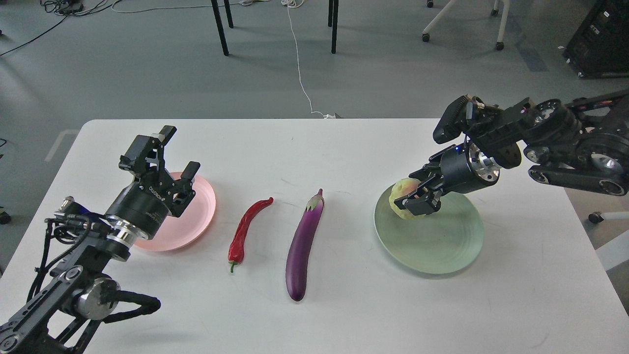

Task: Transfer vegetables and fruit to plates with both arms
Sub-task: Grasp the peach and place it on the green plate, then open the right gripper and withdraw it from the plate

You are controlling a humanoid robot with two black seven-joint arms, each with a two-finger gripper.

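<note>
Jaws of right gripper clasp yellow-green ball.

- Even, diffuse light from overhead; the white bench is bright but not blown out.
- Shadows on the bench are soft and short: a faint one under the near rim of the green plate, another just beside the eggplant.
- The eggplant carries a long pale highlight along its length; the chili pepper shows small glints.
- Focus is sharp across the bench; the floor beyond the bench is slightly softer.
- The bench's far edge runs practically straight, with no visible bowing.
</note>
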